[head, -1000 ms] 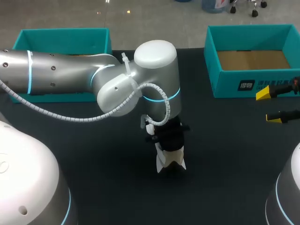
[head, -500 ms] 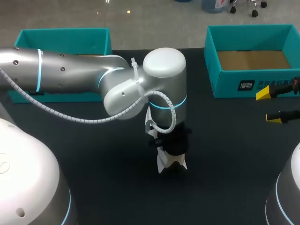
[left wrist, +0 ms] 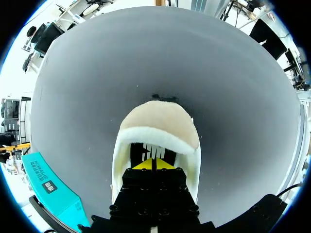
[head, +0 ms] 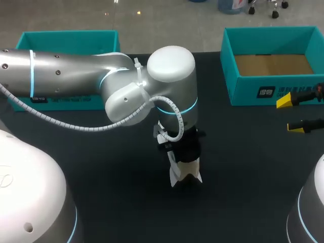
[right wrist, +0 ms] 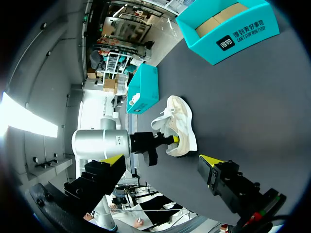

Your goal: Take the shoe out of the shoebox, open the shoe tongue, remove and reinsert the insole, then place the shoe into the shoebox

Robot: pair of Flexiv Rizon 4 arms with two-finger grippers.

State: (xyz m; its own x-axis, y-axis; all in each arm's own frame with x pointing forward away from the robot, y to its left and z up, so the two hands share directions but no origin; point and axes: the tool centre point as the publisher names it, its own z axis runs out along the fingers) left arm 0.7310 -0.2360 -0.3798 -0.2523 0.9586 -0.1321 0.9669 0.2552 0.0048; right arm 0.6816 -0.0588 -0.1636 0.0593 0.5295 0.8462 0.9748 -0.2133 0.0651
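A cream shoe (head: pixel 185 173) with a fleecy collar stands on the black table (head: pixel 101 182) near the middle. My left arm comes across from the left and its gripper (left wrist: pixel 151 165) points straight down into the shoe's opening. Its yellow tips are shut together just behind a black printed patch inside the shoe (left wrist: pixel 160 121). Whether they pinch anything thin is hidden. The right wrist view shows the shoe (right wrist: pixel 179 121) side-on with the left gripper (right wrist: pixel 174 141) at its opening. My right gripper (head: pixel 291 114) hangs open at the table's right edge, well clear of the shoe.
An open teal shoebox (head: pixel 230 66) with a brown cardboard floor stands at the back right, close to my right gripper. A second teal box (head: pixel 66 38) sits at the back left, partly behind my left arm.
My left arm swung a little to the right and then back left, its gripper staying in the shoe. The shoe barely shifted. The right arm kept still.
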